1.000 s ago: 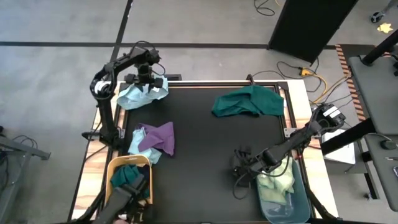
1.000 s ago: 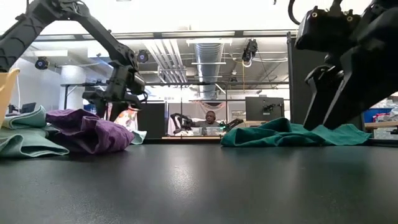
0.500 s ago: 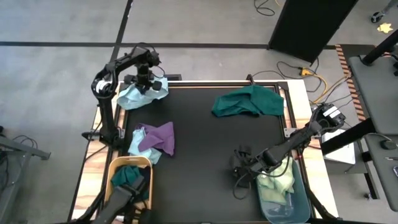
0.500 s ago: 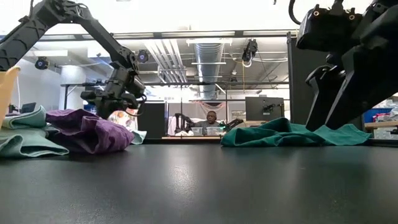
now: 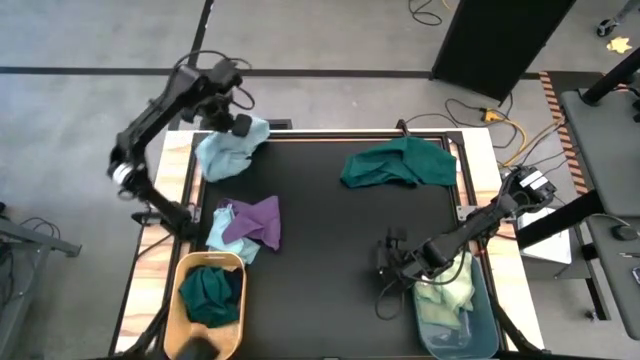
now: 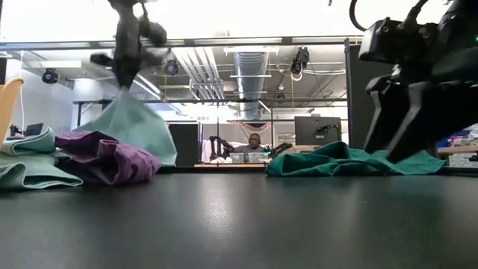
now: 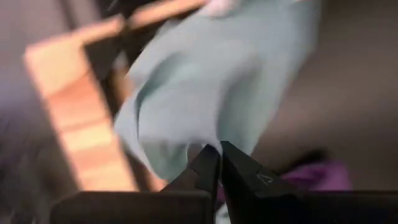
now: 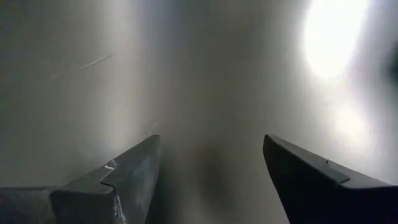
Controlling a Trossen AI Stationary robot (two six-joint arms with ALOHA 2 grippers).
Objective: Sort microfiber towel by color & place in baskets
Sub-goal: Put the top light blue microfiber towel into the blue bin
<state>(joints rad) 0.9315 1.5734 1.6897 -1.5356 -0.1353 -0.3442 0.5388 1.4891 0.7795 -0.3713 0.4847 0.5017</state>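
Observation:
My left gripper (image 5: 236, 122) is over the table's far left corner, raised and shut on a light blue microfiber towel (image 5: 224, 150). That towel hangs under it as a cone (image 6: 133, 127). A purple towel (image 5: 256, 220) lies on another light blue one (image 5: 218, 236) at the left. A dark green towel (image 5: 400, 165) lies at the far right. The orange-yellow basket (image 5: 181, 290) holds a dark green towel. The grey-blue basket (image 5: 486, 322) holds pale yellow-green towels. My right gripper (image 5: 386, 264) is open, low over bare table beside that basket. My left gripper pinches a bunched peak of the light blue towel (image 7: 209, 140) between its two shut fingers, coming from above and pointing down. The towel hangs below the fingers, spreading out downward. Its lower edge (image 6: 169, 160) reaches about table level; whether it rests there I cannot tell.
The black tabletop (image 5: 330, 250) is bare in the middle and near edge. The baskets stand at the near left and near right corners. A person sits at a desk (image 6: 252, 142) far behind the table.
My left gripper has taken hold of the light blue towel at the far left corner and gone up with it. The towel, which lay crumpled on the table, is now drawn up into a hanging cone.

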